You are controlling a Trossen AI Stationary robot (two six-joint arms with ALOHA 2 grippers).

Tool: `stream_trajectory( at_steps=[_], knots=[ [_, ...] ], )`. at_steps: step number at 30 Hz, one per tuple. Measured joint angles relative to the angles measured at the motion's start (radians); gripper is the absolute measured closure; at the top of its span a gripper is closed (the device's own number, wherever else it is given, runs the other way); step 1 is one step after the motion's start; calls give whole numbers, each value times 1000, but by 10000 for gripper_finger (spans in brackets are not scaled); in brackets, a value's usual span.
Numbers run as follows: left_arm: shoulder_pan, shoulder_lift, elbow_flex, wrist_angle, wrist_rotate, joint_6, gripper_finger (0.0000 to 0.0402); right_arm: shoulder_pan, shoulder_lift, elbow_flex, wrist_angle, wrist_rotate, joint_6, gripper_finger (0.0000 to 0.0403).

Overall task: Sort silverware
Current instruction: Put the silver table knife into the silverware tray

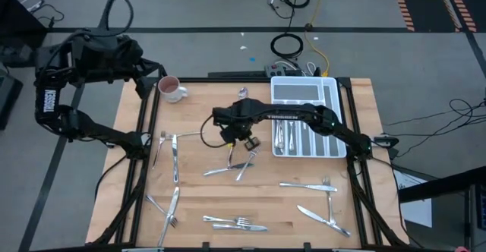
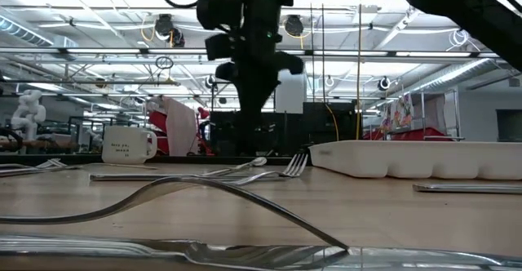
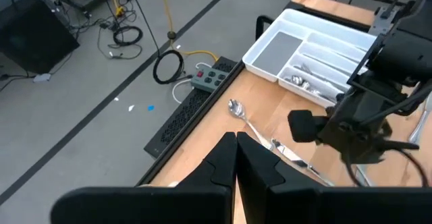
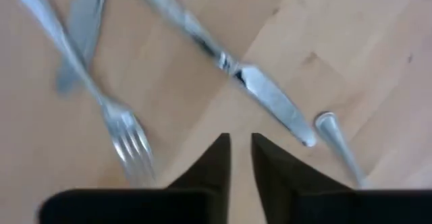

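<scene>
Silverware (image 1: 241,163): roughly twelve loose; one tray (image 1: 332,91), one mug (image 1: 170,89).

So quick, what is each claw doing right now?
Left gripper: closed, empty, near the mug.
Right gripper: slightly open, empty, above the silverware.

- Your silverware (image 1: 228,169) is shiny silver all over.
- Your table (image 1: 258,206) is pale wood with a light grain.
- Your cutlery tray (image 1: 334,149) is white with grey inside.
- Your mug (image 1: 171,90) is white outside, pink inside.
- Your arms are black.
</scene>
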State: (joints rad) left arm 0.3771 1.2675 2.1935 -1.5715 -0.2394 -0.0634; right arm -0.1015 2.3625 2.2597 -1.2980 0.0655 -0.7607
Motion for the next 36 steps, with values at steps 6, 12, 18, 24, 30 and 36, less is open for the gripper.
stream_trajectory(
  at_steps=[6,12,18,24,30,36],
  knots=[
    [0,-9,-23,1,0,-6,388,22,37,0,89,52,-237,258],
    [0,-33,-28,0,-1,-10,388,63,86,1,230,15,-353,244],
    [0,-57,-28,0,-3,-10,388,88,151,0,204,7,-329,257],
    [0,-66,-28,0,-5,-10,388,93,163,0,208,7,-352,259],
    [0,-67,-28,0,-5,-11,388,69,186,-21,221,-41,-342,259],
    [0,-68,-28,0,-5,-9,388,81,224,-29,230,-22,-340,313]
  ],
)
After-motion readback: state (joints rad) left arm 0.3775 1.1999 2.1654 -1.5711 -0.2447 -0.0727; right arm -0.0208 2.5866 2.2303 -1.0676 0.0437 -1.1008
